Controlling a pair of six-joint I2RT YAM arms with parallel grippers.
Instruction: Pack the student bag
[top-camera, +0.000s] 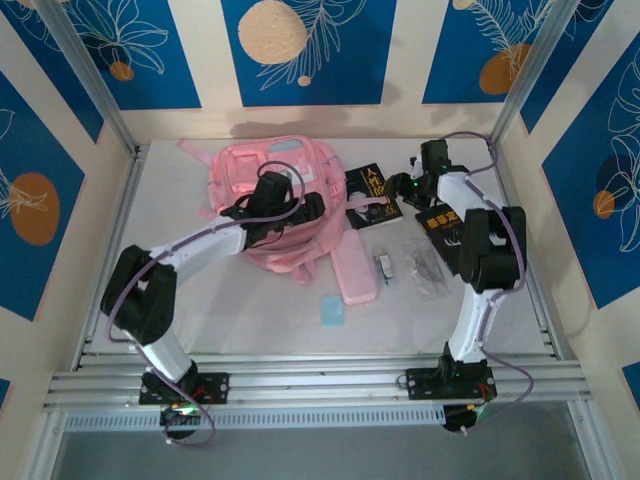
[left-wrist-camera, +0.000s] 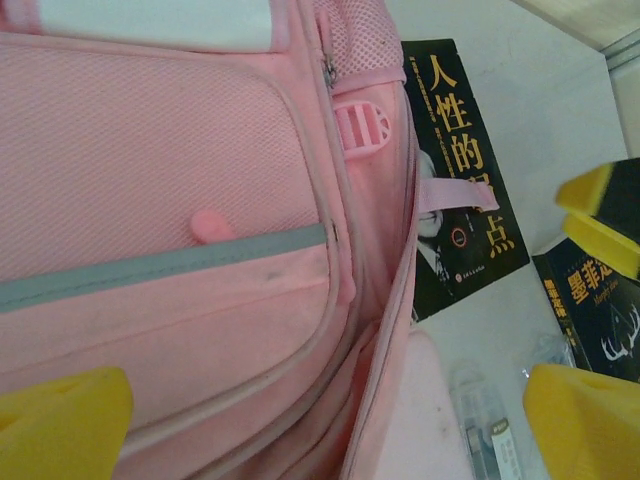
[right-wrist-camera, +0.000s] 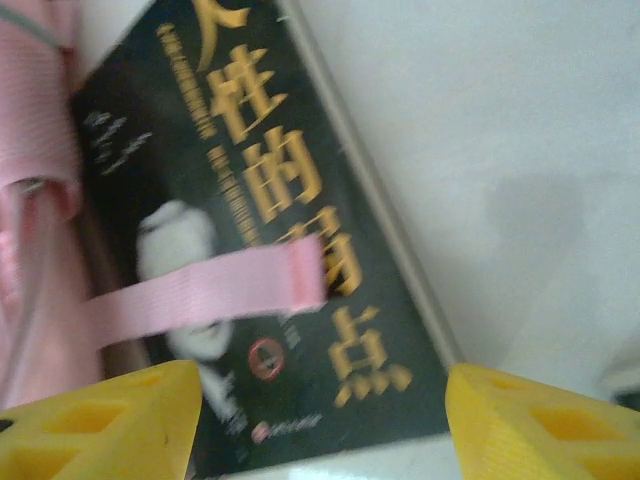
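The student bag (top-camera: 272, 190), a soft pink backpack, lies flat at the back middle of the table. My left gripper (top-camera: 300, 207) hovers over its right side, open. In the left wrist view the bag's front pocket (left-wrist-camera: 160, 200) and side seam pass between the wide-apart yellow fingers (left-wrist-camera: 60, 425), and nothing is gripped by the left gripper (left-wrist-camera: 320, 430). My right gripper (top-camera: 407, 186) is open just above a black book with gold lettering (top-camera: 372, 188). Its gripper (right-wrist-camera: 320, 420) straddles the near end of that book (right-wrist-camera: 150, 150). A pink bag strap (right-wrist-camera: 200, 295) lies across the cover.
A second black book (top-camera: 440, 221) lies under the right arm. A flat pink pencil case (top-camera: 352, 268) sits right of the bag, with clear packets (top-camera: 425, 265) beside it and a small pale blue card (top-camera: 330, 310) in front. Walls close in the table's back and sides.
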